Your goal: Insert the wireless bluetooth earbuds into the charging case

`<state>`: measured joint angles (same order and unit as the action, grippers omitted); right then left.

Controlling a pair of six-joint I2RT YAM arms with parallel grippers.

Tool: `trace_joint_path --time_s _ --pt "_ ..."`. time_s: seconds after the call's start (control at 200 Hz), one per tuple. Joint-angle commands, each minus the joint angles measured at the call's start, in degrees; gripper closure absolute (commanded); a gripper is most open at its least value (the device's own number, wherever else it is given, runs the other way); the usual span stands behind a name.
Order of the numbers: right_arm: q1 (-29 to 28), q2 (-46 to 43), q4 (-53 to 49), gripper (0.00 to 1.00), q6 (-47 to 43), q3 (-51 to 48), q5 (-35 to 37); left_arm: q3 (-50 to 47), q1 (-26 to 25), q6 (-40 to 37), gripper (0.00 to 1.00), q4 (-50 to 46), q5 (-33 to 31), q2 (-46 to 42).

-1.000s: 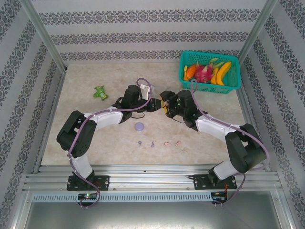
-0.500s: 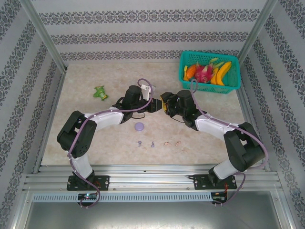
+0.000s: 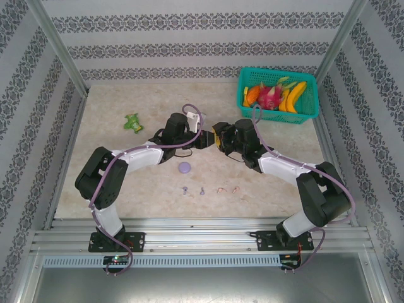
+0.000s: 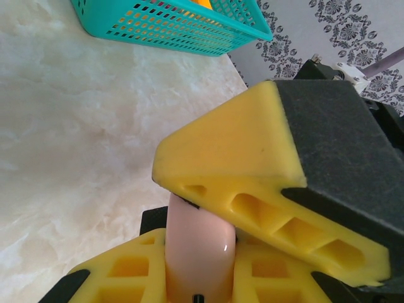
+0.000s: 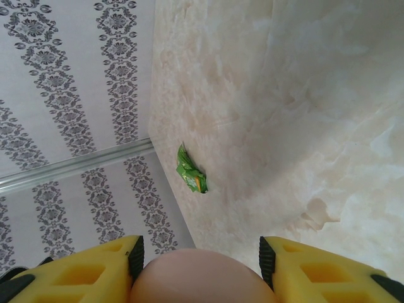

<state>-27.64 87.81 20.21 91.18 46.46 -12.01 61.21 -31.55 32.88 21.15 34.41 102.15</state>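
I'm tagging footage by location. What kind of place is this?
Likely a robot lab test cell, not a home: aluminium framing holds wallpaper-printed panels around a marble-look tabletop, and a left arm and right arm are bolted to a rail.

pale pink case (image 4: 199,252), teal basket (image 3: 278,117), green wrapper (image 3: 132,122), purple round case (image 3: 185,167), beige marbled table (image 3: 126,177), grey damask-striped wallpaper (image 3: 189,25)

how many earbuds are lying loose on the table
4, in a loose row on the table, nearer the arm bases: left purple earbud, right purple earbud, then left pink earbud and right pink earbud. Others could be hidden under the arms.
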Motion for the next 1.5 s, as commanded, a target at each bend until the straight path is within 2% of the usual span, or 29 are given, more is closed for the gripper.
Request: trace_joint_path --time_s 0.0,0.165,0.315,0.38,0.51,0.709,0.774,0.914,1.044,1.164,1.499 --pt "-0.3 0.3 1.9 0.58 -0.2 0.9 1.6 0.4 -0.6 -2.1 0.84 -1.3 -0.8 -2.5" --pt "-0.2 0.2 1.9 0.59 -0.1 0.5 1.7 0.4 -0.5 -2.1 0.77 -1.1 -1.0 -2.6" --pt "-0.1 0.2 1.9 0.59 0.0 0.0 1.8 0.3 -0.5 -2.1 0.66 -1.0 -1.2 -2.6" --pt "0.0 0.1 1.9 0.59 0.1 -0.1 1.8 0.4 -0.5 -2.0 0.65 -0.9 -1.2 -2.7" --pt "0.1 0.1 1.9 0.59 0.1 -0.4 1.8 0.2 -0.5 -2.0 0.67 -0.7 -1.2 -2.7" --pt "0.2 0.1 1.9 0.59 0.3 -0.8 1.8 0.0 -0.5 -1.7 0.81 -0.1 -1.3 -2.8" --pt "0.3 0.1 1.9 0.6 0.4 -0.9 1.8 -0.1 -0.5 -1.7 0.81 -0.1 -1.6 -3.0" --pt "0.3 0.1 1.9 0.6 0.5 -1.1 1.8 -0.3 -0.5 -1.8 0.69 -0.2 -2.5 -3.3" --pt "0.3 0.1 1.9 0.6 0.5 -1.4 1.8 -0.5 -0.5 -1.8 0.63 -0.1 -2.9 -3.7" --pt "0.4 0.2 1.9 0.6 0.6 -1.5 1.8 -0.6 -0.4 -1.8 0.63 0.0 -3.1 -3.7" --pt "0.4 0.6 2.1 0.61 0.7 -1.5 1.5 -0.4 -0.3 -0.9 0.72 1.3 -2.4 -3.1"
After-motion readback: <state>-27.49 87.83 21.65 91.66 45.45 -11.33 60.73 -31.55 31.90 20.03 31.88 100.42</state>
